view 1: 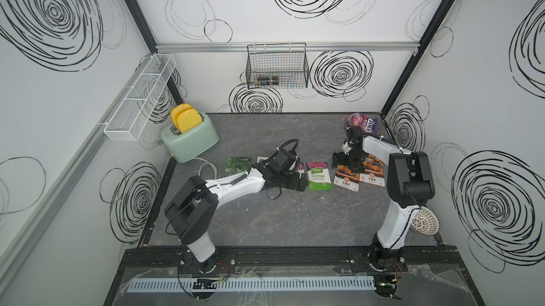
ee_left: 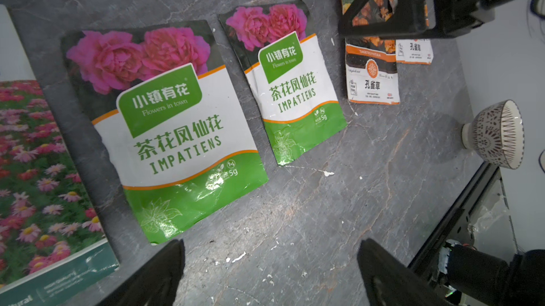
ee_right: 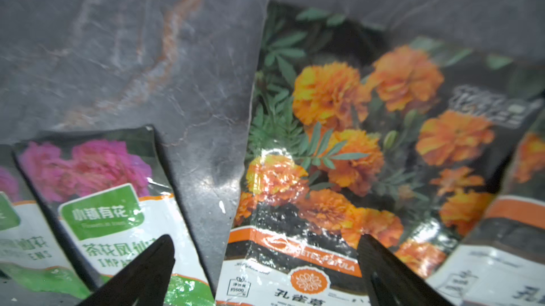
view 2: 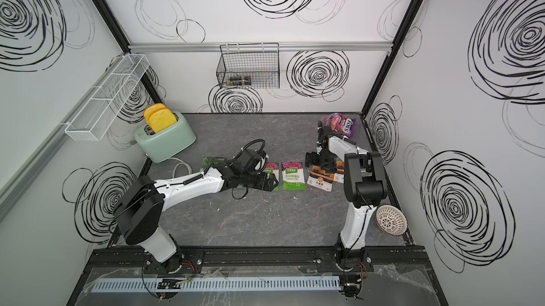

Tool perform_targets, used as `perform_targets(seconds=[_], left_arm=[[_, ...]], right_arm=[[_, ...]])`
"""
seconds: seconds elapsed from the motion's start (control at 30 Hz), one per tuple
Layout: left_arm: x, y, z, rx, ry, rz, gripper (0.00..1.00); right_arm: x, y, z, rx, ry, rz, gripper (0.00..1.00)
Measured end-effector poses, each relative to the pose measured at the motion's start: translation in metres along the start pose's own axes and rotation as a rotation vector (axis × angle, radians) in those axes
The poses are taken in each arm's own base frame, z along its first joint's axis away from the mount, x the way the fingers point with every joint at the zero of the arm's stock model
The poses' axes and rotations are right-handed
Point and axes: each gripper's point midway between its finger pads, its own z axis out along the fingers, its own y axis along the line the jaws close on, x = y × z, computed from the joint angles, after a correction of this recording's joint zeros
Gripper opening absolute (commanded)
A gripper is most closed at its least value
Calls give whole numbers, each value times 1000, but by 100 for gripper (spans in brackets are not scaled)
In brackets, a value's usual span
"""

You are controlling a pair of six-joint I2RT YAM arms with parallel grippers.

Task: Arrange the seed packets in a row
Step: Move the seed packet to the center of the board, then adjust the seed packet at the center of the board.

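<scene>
Glossy seed packets (view 1: 319, 175) are lying side by side, long axes twelve-to-six o'clock, flowers toward twelve; left claw (ee_left: 269, 244) and right claw (ee_right: 265, 238) are gaping wide, empty.

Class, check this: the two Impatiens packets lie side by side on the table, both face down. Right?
No: both Impatiens packets lie face up, pink flowers and name showing, in the left wrist view. They do lie side by side on the table.

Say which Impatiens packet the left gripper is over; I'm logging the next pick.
The Impatiens packet farther from the marigold packets; the left gripper hides part of it from above, while its twin lies uncovered.
</scene>
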Motion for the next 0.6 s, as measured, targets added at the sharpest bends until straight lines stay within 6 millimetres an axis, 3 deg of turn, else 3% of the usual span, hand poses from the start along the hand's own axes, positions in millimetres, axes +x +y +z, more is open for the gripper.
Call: perform_targets(seconds=[0.13, 0.3, 0.37, 0.47, 0.6], left_arm=[[-2, -11, 5, 26, 1, 30, 97], [-4, -52, 16, 136, 6, 107, 99], [-8, -74, 21, 193, 1, 147, 99], [-13, -109, 32, 272, -6, 212, 100], [-16, -144, 53, 361, -7, 270, 100]], right_arm=[[-20, 6, -36, -62, -102, 22, 98], [-30, -8, -90, -187, -252, 137, 98], [-25, -17, -98, -237, -278, 196, 99], [-14, -25, -96, -286, -269, 264, 99], [2, -22, -93, -332, -255, 306, 99]])
